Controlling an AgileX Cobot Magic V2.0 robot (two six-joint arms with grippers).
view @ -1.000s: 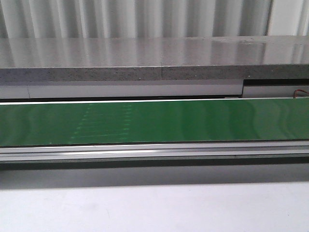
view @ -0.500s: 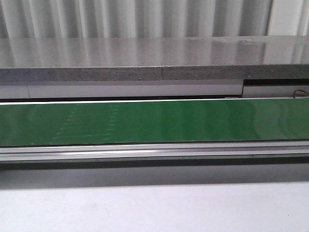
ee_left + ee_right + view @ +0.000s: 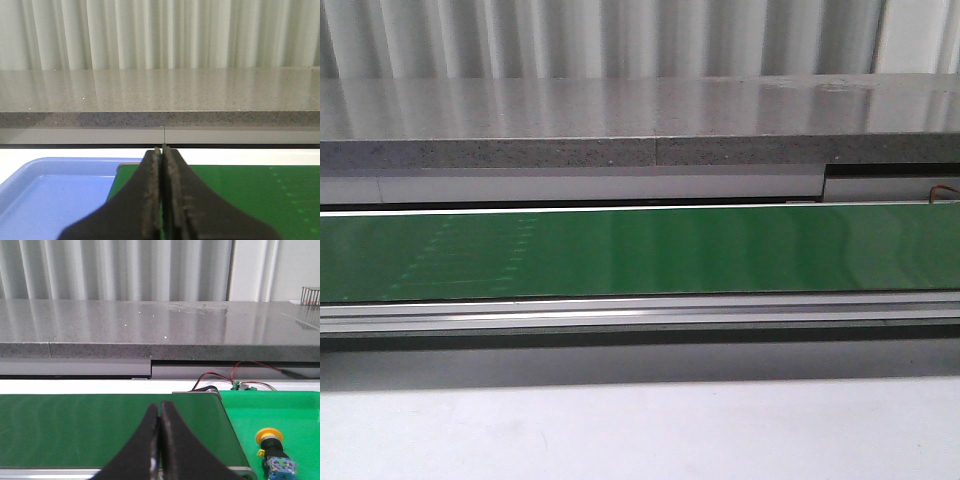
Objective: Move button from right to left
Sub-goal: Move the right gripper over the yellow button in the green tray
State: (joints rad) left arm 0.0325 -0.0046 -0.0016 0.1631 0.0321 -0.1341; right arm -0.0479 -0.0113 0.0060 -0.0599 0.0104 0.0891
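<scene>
A long grey counter (image 3: 640, 120) runs all the way across the back, with pale curtains (image 3: 620, 40) hanging behind it. In front of the counter lies the green belt (image 3: 640, 252), stretching from side to side in the front view. Faint rows of little pale marks show on the belt at about 9 o'clock. A white table (image 3: 640, 435) fills the space nearest the camera at 6 o'clock.

In the left wrist view a blue tray (image 3: 50, 195) sits just beside the end of the belt. The left gripper (image 3: 163, 152) hangs over that spot. Its two dark fingers are pressed together and there is nothing between them.

In the right wrist view a bright green mat (image 3: 280, 425) lies just past the other end of the belt. Red wires (image 3: 240, 371) loop behind it. The right gripper (image 3: 160, 407) is over the belt, its fingers closed tight on nothing.

The button (image 3: 272, 450) sits on the green mat, at about 3 o'clock from the right gripper and apart from it. Its yellow cap points toward the counter and its blue block is nearest the camera.
</scene>
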